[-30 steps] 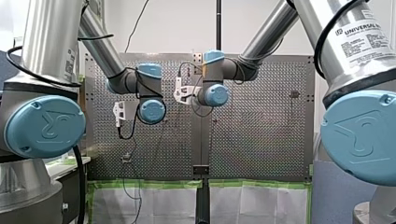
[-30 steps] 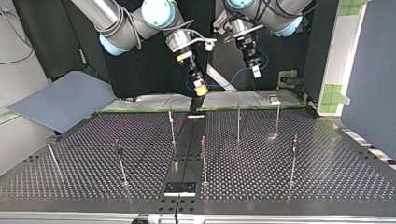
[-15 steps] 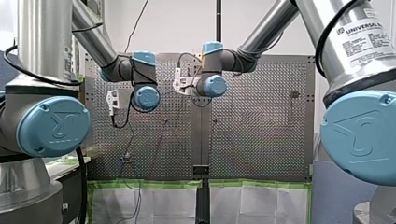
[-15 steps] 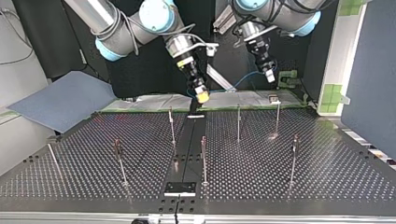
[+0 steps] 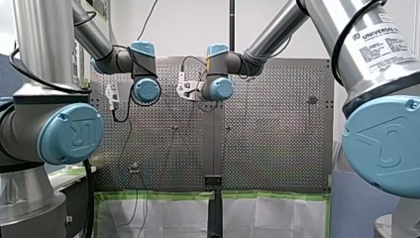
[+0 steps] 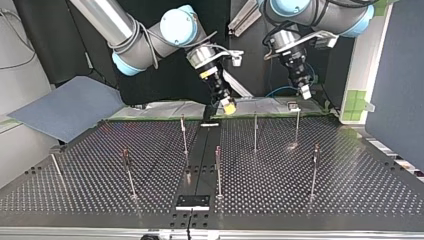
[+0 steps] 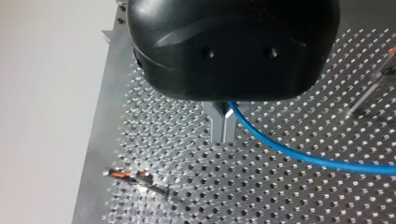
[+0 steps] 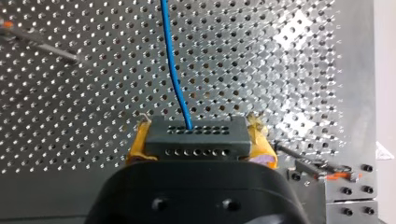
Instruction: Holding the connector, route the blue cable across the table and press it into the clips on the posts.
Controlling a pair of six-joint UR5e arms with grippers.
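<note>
Where my right end effector (image 8: 200,134) clamps the connector (image 8: 196,145), blue cable (image 8: 173,70) emerges.

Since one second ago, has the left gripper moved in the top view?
Yes. In the top view my left gripper has moved rightward and lower, from left of the far row's right post to just above its top.
</note>
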